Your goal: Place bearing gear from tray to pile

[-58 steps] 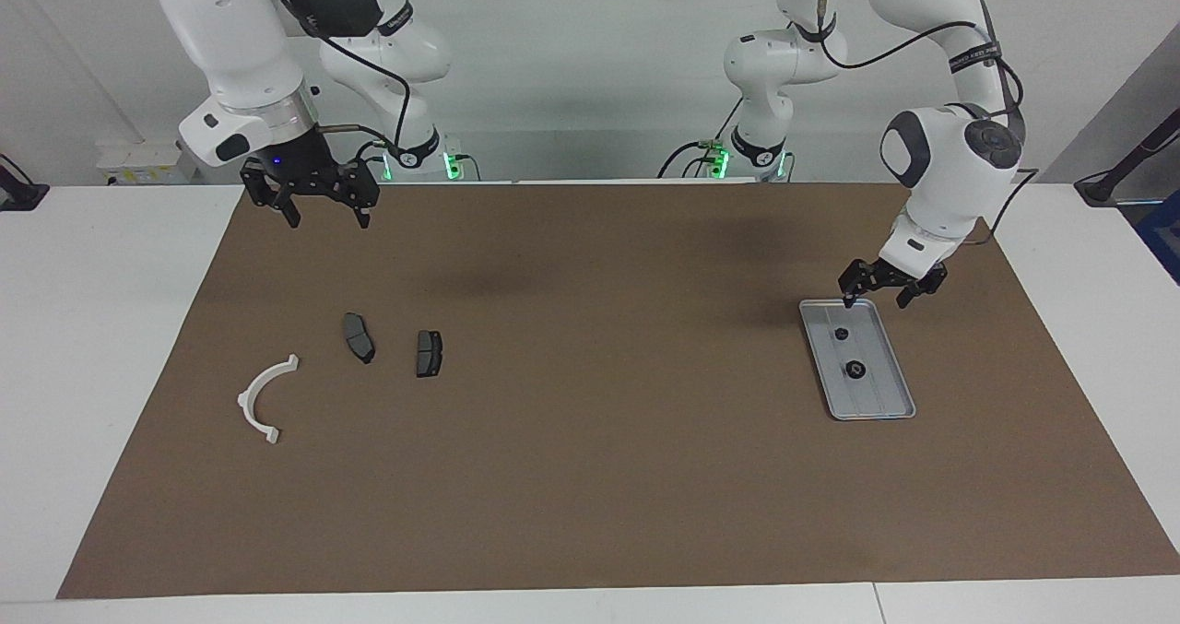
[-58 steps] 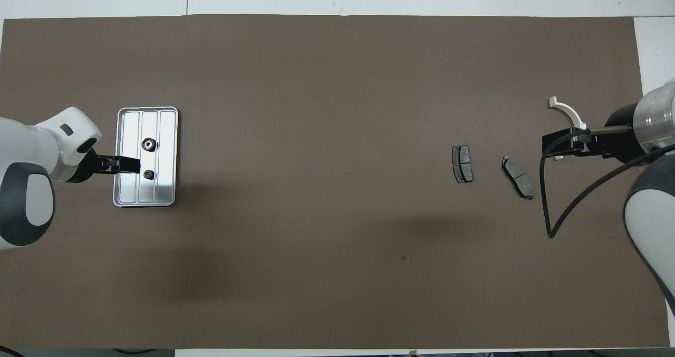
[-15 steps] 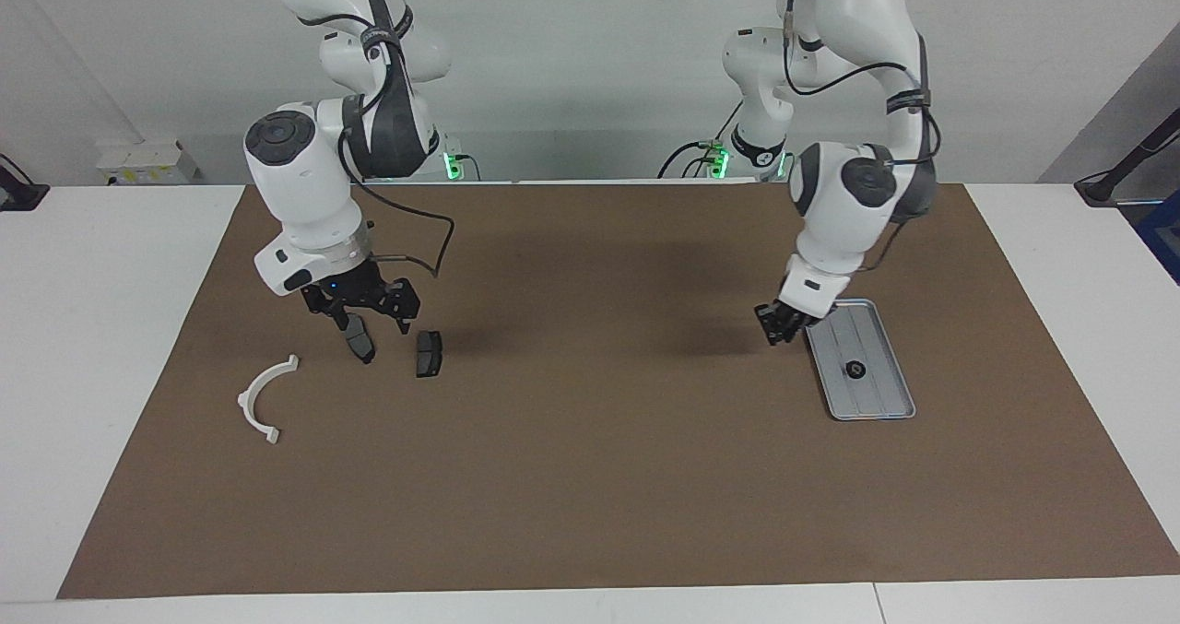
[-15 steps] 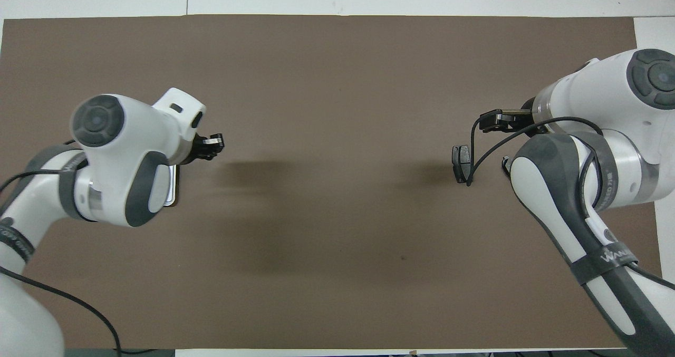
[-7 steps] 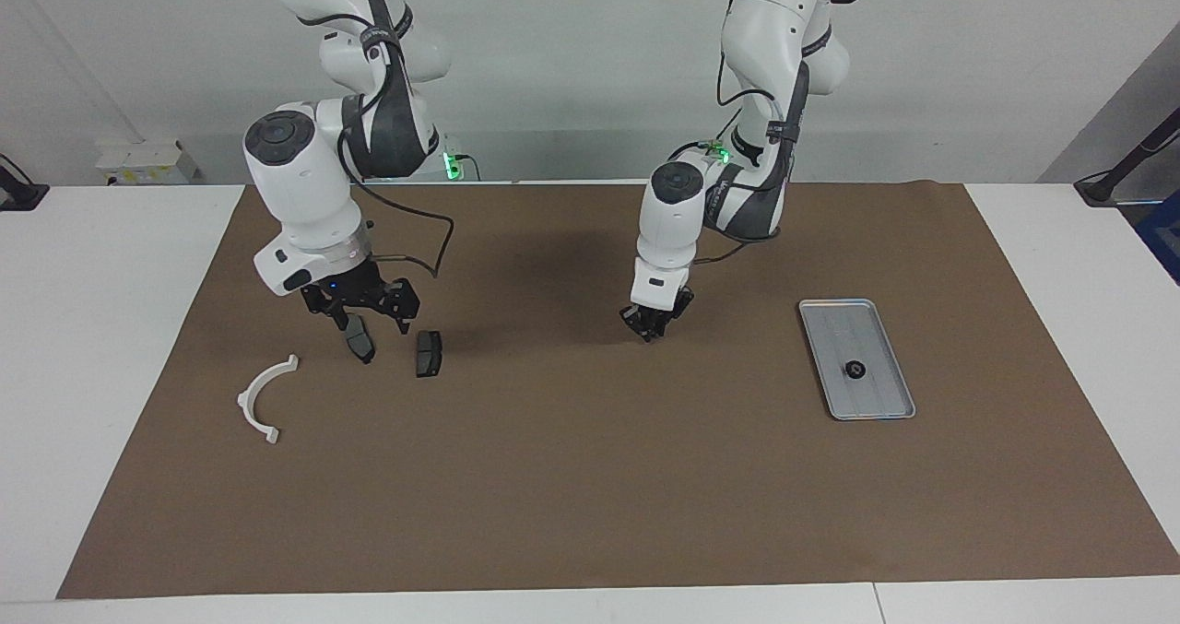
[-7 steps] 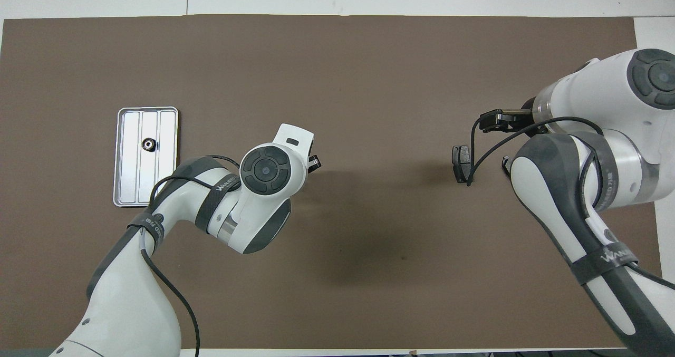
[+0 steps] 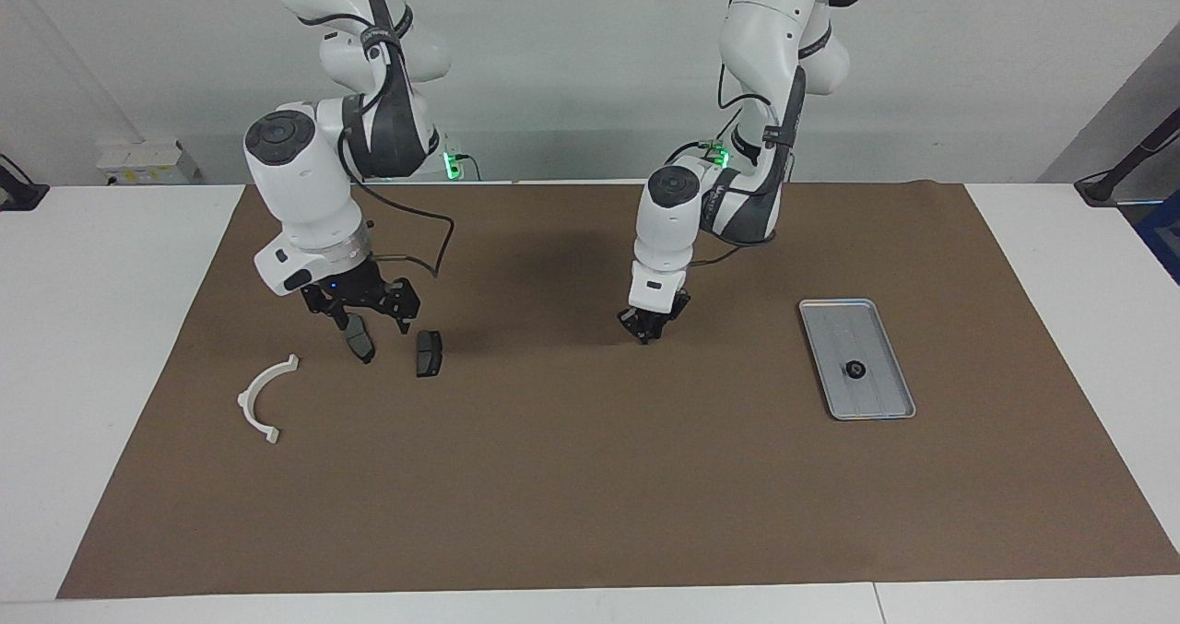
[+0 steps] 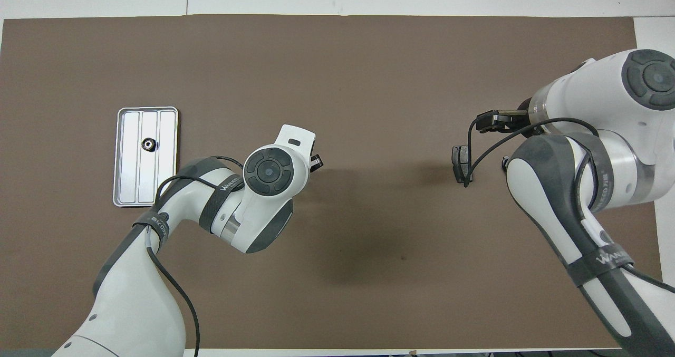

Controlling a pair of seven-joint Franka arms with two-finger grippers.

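The silver tray (image 7: 876, 398) lies on the brown mat toward the left arm's end and also shows in the overhead view (image 8: 126, 177). One small black bearing gear (image 7: 855, 370) sits on its floor (image 8: 148, 144). My left gripper (image 7: 648, 329) hangs low over the middle of the mat, opening to let go of another small black gear that barely shows; its tip shows in the overhead view (image 8: 315, 162). The pile lies toward the right arm's end: a white curved bracket (image 7: 263, 398) and two dark brake pads (image 7: 429, 354) (image 7: 359, 343). My right gripper (image 7: 367, 318) is open high above the pads.
The brown mat (image 7: 590, 476) covers most of the white table. In the overhead view my right arm (image 8: 580, 151) hides the bracket and most of one brake pad; the other pad (image 8: 460, 162) partly shows.
The left gripper has travelled from the tray's edge to the middle of the mat, toward the pile, then slowed. The tray holds one gear instead of two. The right arm has come down and shifted a little sideways.
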